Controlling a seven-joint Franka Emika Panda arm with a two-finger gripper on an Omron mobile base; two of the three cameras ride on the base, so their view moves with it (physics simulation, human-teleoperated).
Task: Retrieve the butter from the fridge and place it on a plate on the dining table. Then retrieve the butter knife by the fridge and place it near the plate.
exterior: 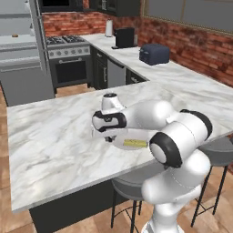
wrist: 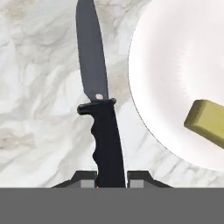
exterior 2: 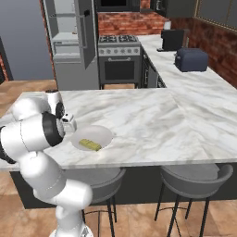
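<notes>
Fingers (wrist: 111,178) clamped on butter knife (wrist: 99,109) handle end, blade fwd over marble surface (wrist: 39,96), just beside plate (wrist: 175,65). Butter (wrist: 208,122) on plate. Knife likely light, stiff, slim; may pivot in grip.

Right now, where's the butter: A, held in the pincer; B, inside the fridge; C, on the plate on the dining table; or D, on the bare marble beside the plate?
C: the butter lies on the plate on the dining table, while the pincer is shut on the butter knife beside the plate.
</notes>
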